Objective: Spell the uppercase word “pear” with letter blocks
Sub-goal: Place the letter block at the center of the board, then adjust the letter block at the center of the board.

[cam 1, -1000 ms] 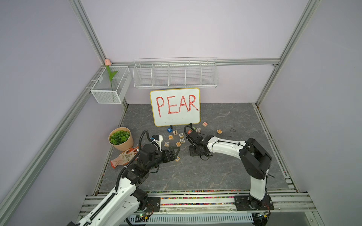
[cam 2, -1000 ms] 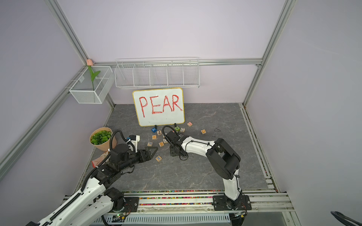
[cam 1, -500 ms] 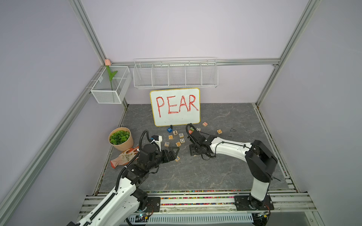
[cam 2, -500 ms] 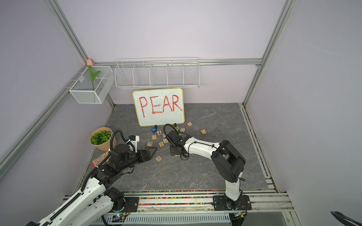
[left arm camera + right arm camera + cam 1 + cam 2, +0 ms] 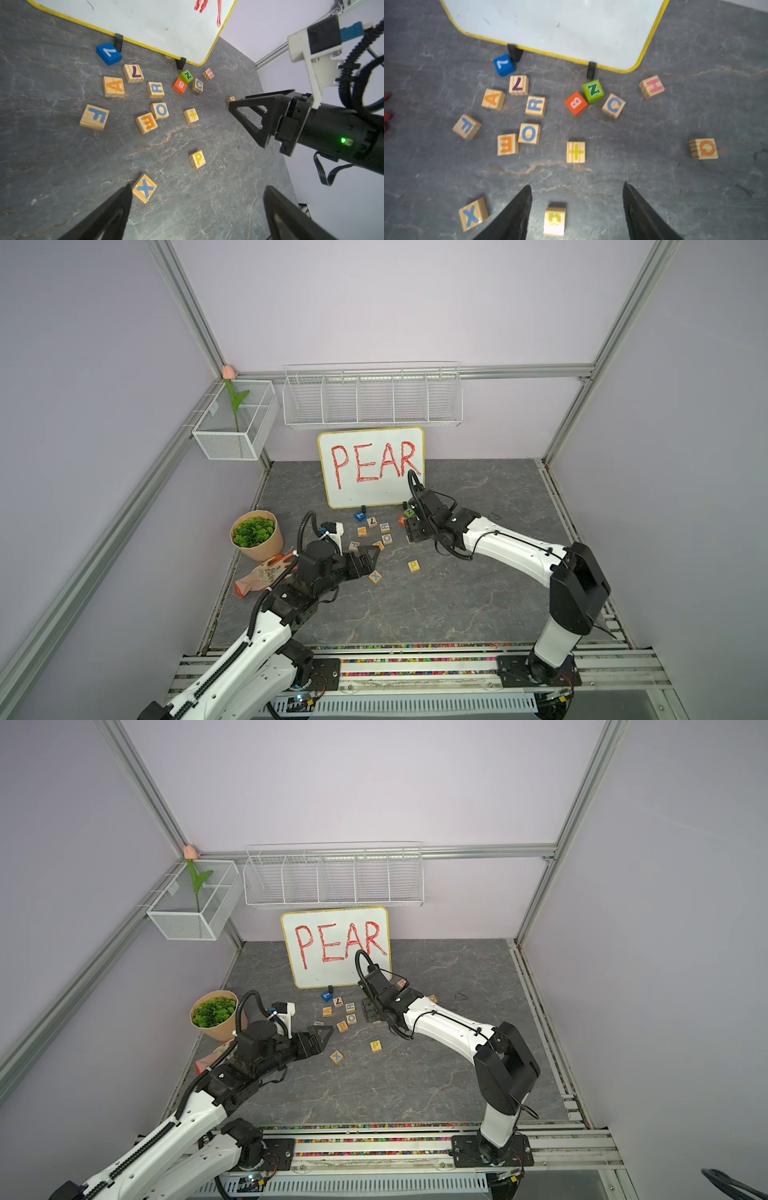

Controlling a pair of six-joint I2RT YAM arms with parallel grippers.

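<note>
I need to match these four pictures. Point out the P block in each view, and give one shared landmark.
In a top view: P block, standing alone, well in front of the whiteboard.
In a top view: same spot.
Left wrist: set apart, near the X block.
Right wrist: between the open right gripper's fingers, touching neither; letter blurred.
Landmark: the X block, beside it in every view.
</note>
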